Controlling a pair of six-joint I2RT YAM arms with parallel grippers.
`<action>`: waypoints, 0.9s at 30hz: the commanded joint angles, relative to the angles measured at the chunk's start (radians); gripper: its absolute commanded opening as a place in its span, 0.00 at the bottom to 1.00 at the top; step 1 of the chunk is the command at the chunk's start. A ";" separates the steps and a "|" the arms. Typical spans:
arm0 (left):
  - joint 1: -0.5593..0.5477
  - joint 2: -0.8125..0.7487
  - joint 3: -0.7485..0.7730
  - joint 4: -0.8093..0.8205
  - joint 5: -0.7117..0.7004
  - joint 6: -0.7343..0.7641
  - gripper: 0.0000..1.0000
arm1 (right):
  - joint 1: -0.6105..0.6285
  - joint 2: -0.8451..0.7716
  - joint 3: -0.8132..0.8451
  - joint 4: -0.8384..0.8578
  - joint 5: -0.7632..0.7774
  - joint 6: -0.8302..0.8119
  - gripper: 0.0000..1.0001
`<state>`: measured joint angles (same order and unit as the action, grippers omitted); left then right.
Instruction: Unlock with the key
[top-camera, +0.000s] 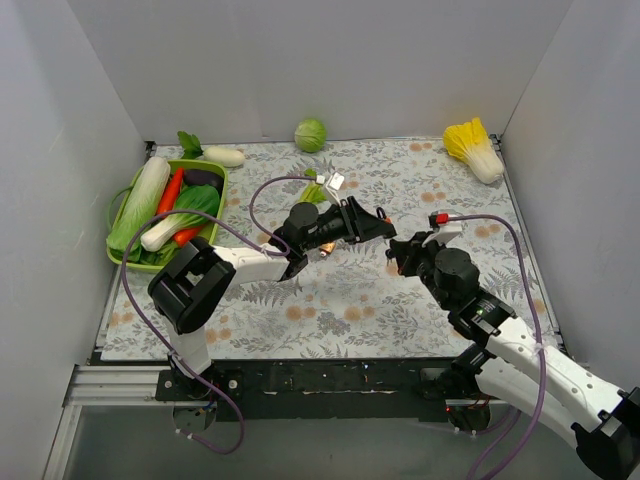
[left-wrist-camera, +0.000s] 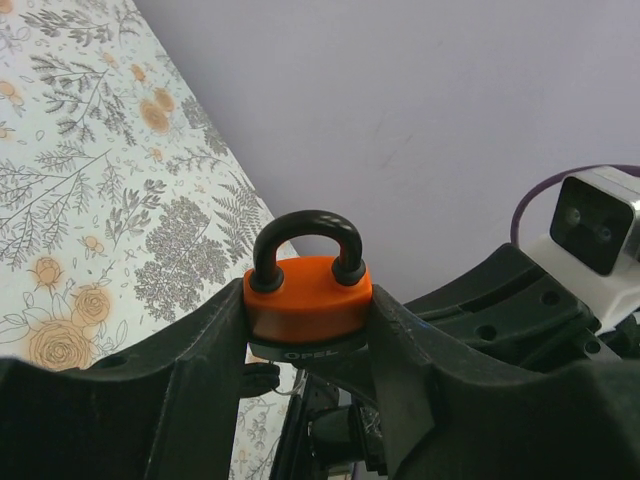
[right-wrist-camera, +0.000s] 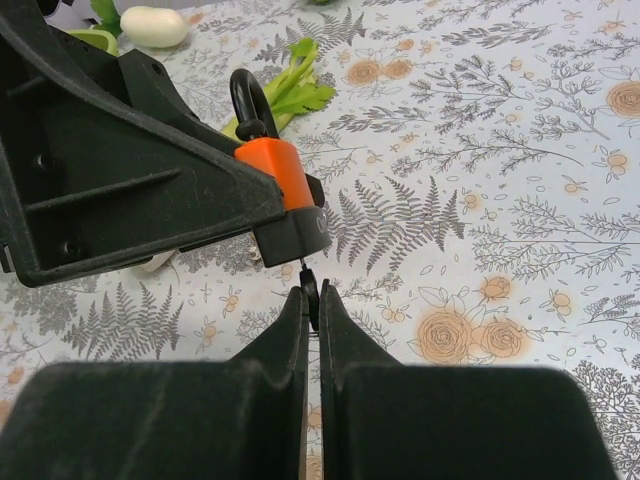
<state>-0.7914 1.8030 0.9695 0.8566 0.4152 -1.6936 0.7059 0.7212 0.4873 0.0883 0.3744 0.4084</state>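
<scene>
A: Closest, bottom of the right wrist view: right gripper (right-wrist-camera: 312, 298), fingers pinched tight on the tiny black-headed key with thin metal blade (right-wrist-camera: 311, 286).
B: Key position?
A: Frame centre, blade pointing up, tip at the black underside of the orange-bodied padlock with black shackle (right-wrist-camera: 275, 170).
B: Left gripper (left-wrist-camera: 308, 330)?
A: Part-way closed, clamping the padlock's sides, shackle up, held over the floral-print tablecloth (left-wrist-camera: 90, 200).

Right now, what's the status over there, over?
Left gripper clamped on orange-and-black padlock. Right gripper pinching black-headed key, blade at padlock's base. Shackle shut. Nothing blocking.
</scene>
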 joint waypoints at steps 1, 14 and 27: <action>-0.127 -0.067 0.008 0.033 0.433 0.011 0.00 | -0.057 -0.045 0.079 0.191 0.169 0.061 0.01; -0.127 -0.102 0.038 0.070 0.551 0.068 0.00 | -0.157 -0.089 0.086 0.182 0.029 0.141 0.01; -0.127 -0.109 0.049 0.001 0.522 0.109 0.00 | -0.187 -0.094 0.106 0.160 -0.031 0.087 0.01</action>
<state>-0.7921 1.7893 1.0115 0.9321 0.5312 -1.5887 0.5713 0.6140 0.4969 0.0456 0.1539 0.5301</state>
